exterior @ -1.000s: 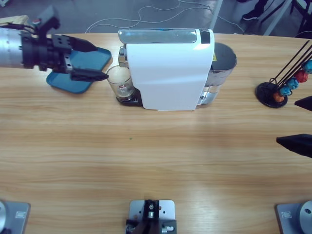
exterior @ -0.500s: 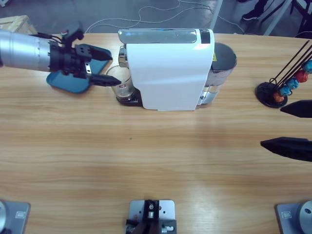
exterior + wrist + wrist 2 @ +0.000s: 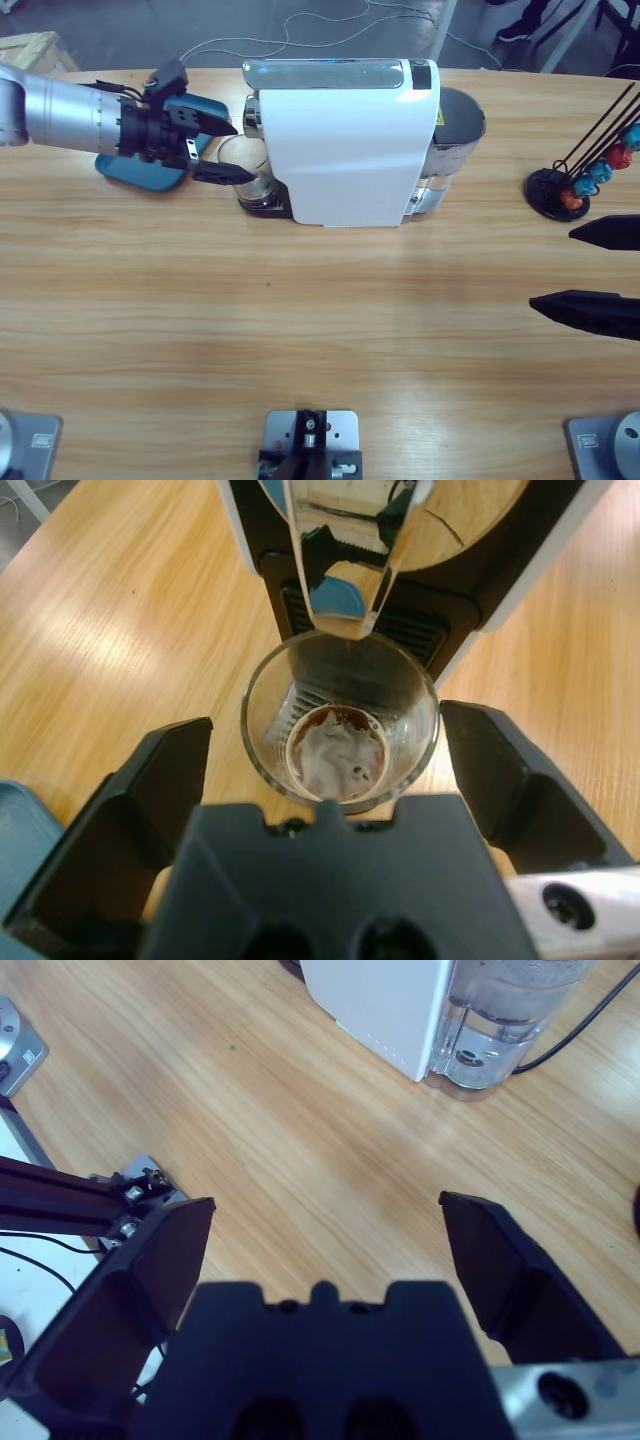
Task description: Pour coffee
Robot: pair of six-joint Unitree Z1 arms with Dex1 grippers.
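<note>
A small clear drinking glass [image 3: 340, 735] stood under the chrome spout [image 3: 345, 560] of a white boxy capsule coffee machine [image 3: 350, 150] near the far edge of the long wooden table [image 3: 300, 330]. A little dark brown coffee [image 3: 338, 756] lay in the bottom of the glass. The left gripper [image 3: 222, 148] reached in from the table's left end, its black jaws spread on either side of the glass without touching it, above a blue plastic tray [image 3: 150, 165]. At the right edge, the right gripper [image 3: 590, 265] hung over bare wood with jaws wide apart, near a black wire rack of coloured capsules [image 3: 590, 170].
</note>
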